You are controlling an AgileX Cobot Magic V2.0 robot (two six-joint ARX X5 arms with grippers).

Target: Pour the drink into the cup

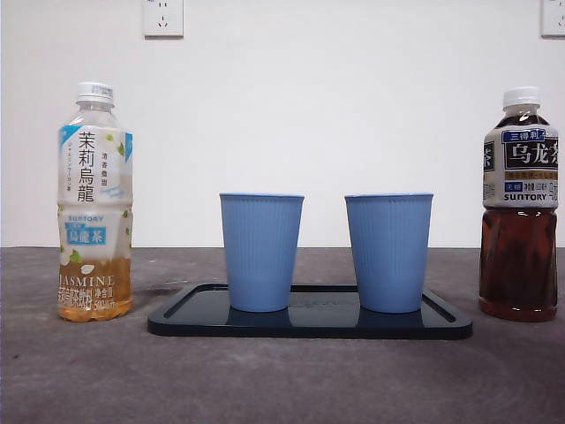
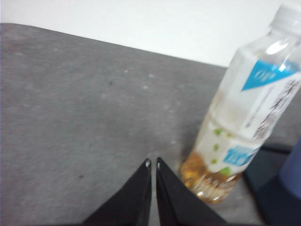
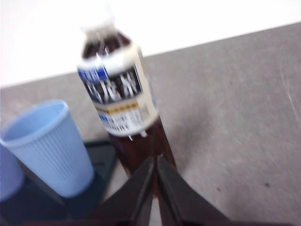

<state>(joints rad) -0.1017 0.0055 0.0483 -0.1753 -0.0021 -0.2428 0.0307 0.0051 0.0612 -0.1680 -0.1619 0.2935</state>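
Two blue ribbed cups on a dark tray (image 1: 309, 329) at the middle of the grey bench (image 1: 282, 380), both upright and apart from each other: the left cup (image 1: 260, 252) and the right cup (image 1: 388, 253). Standing upright on the bench just to the left of the tray, a pale jasmine tea bottle (image 1: 94, 203) with a white cap, amber liquid only in its lower part. Standing upright near the tray's right end, a dark oolong tea bottle (image 1: 519, 205), also white-capped, filled with dark brown tea up to the shoulder. Two wall sockets (image 1: 162, 17) high on the white wall behind.

No arm visible from the front. From the left wrist, the left gripper (image 2: 153, 163) above bare bench, jaws together with only a thin slit between the tips, holding nothing, the jasmine tea bottle (image 2: 244, 113) just beside it and untouched. From the right wrist, the right gripper (image 3: 154, 160) with jaws likewise together and empty, tips overlapping the lower part of the oolong tea bottle (image 3: 120, 103) in that picture, contact impossible to tell; a blue cup (image 3: 51, 146) on the tray near that bottle.
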